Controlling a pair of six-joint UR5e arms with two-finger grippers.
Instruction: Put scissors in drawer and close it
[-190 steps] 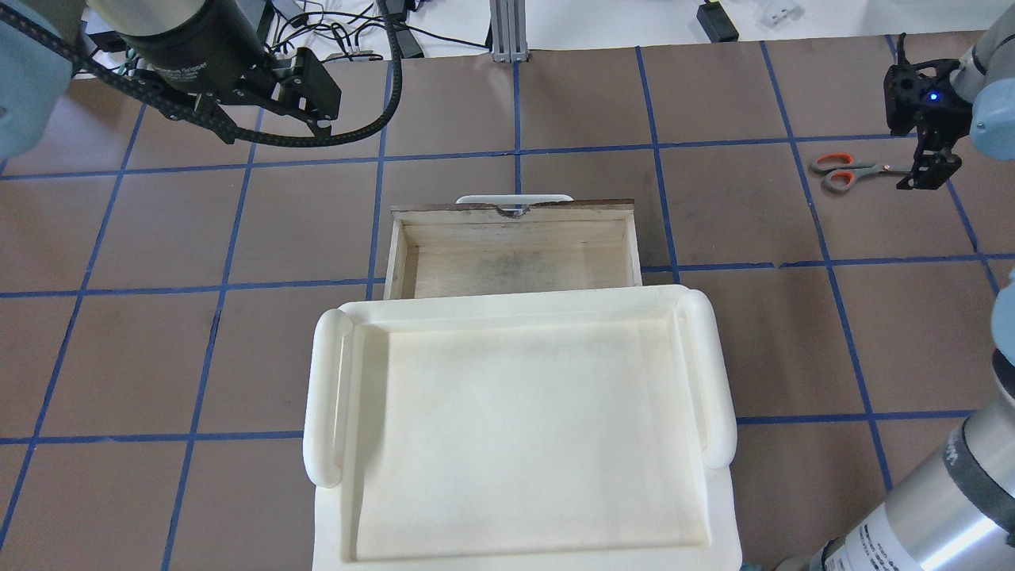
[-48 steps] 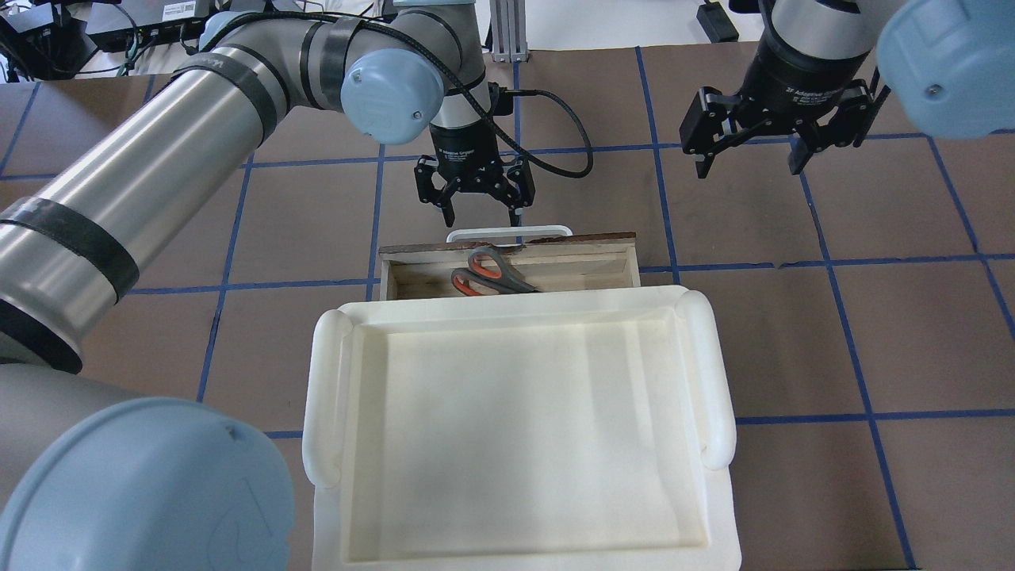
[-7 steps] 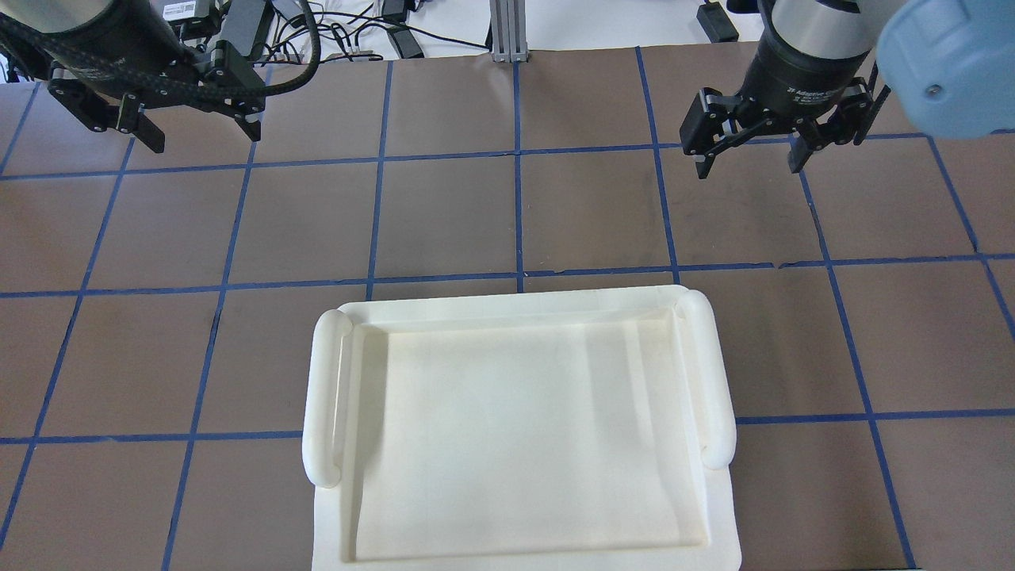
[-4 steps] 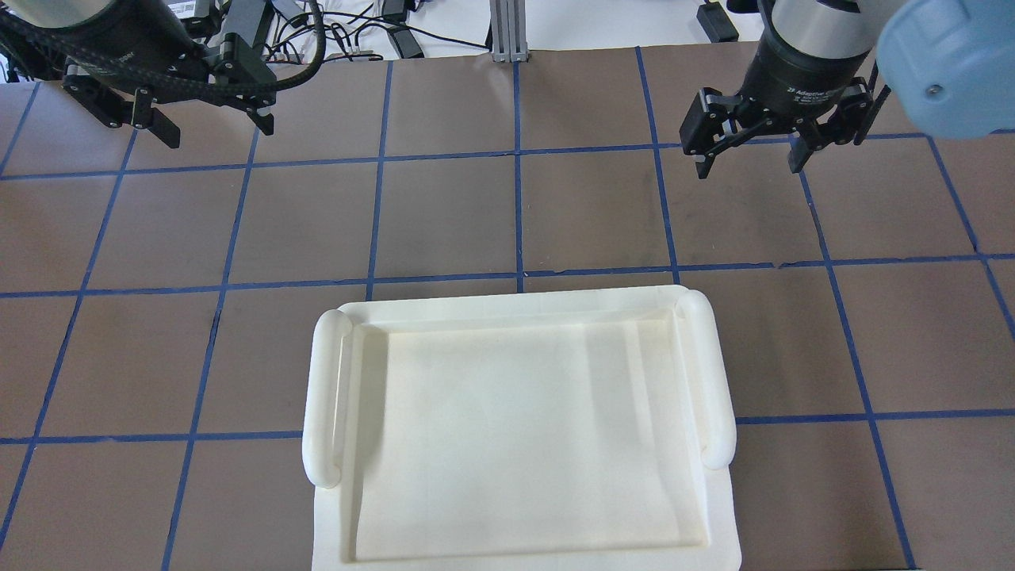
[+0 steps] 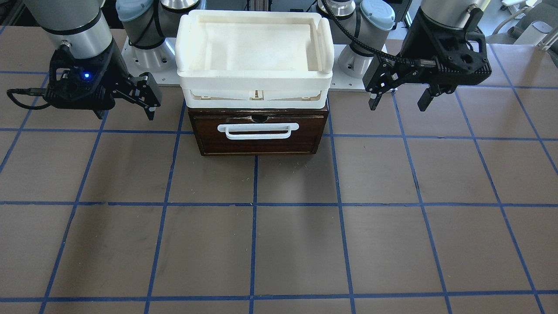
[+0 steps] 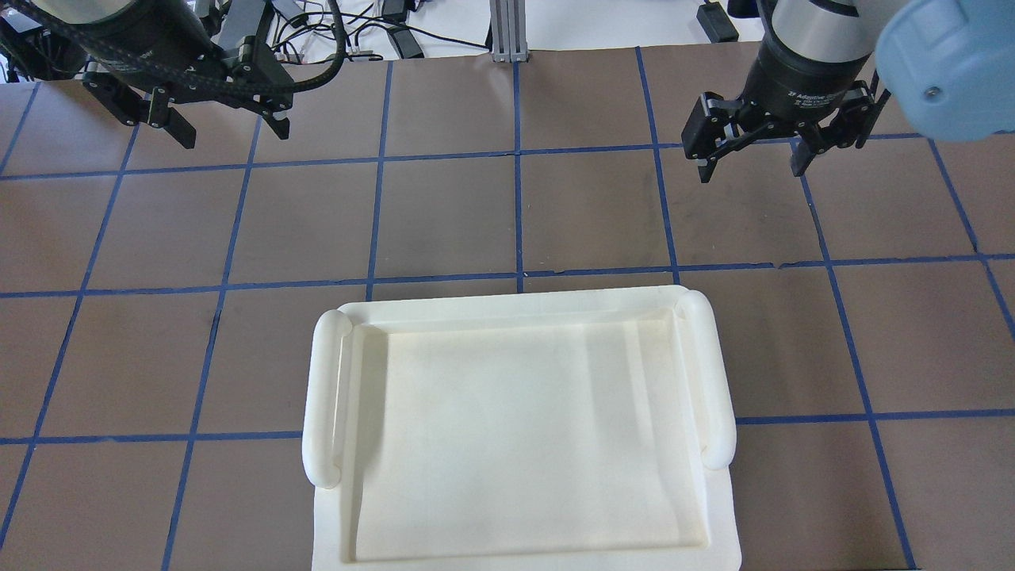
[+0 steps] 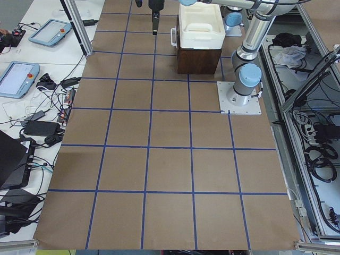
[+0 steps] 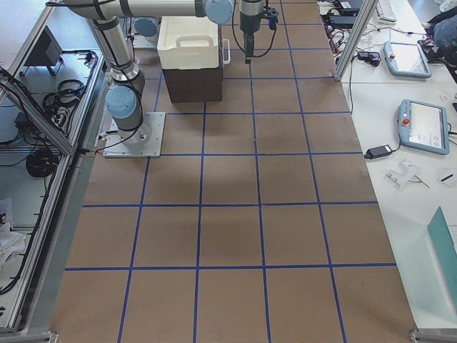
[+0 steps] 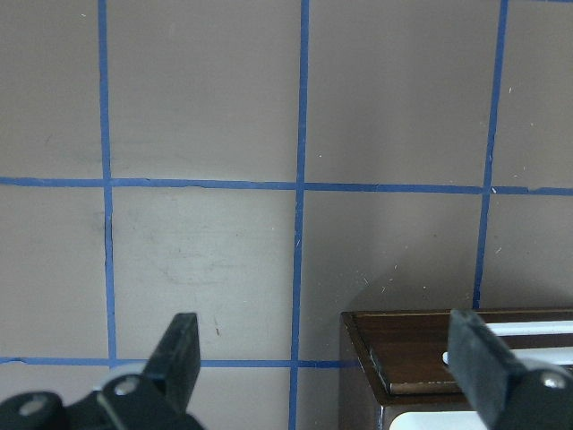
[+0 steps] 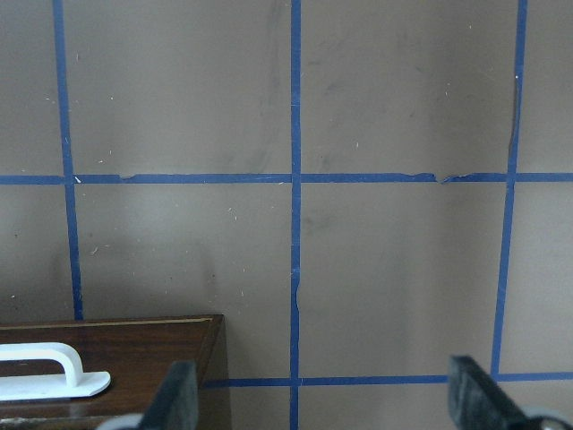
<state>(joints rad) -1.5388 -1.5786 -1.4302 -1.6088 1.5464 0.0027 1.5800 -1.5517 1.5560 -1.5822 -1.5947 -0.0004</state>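
The drawer is pushed fully in, its dark brown front flush under the white tray, with the white bar handle facing outward. The scissors are out of view. My left gripper hovers open and empty at the far left of the table; in its wrist view the drawer front lies low on the right. My right gripper hovers open and empty at the far right, and its wrist view catches the drawer front and handle.
The white tray sits on top of the wooden cabinet and hides the drawer from overhead. Brown table with a blue tape grid lies all around. Cables and tablets lie beyond the table's edges.
Several seconds ago the drawer stood part open with the scissors inside and my left gripper at its handle. It is now shut, and the left gripper has pulled back to the far left, drifting slightly rightward.
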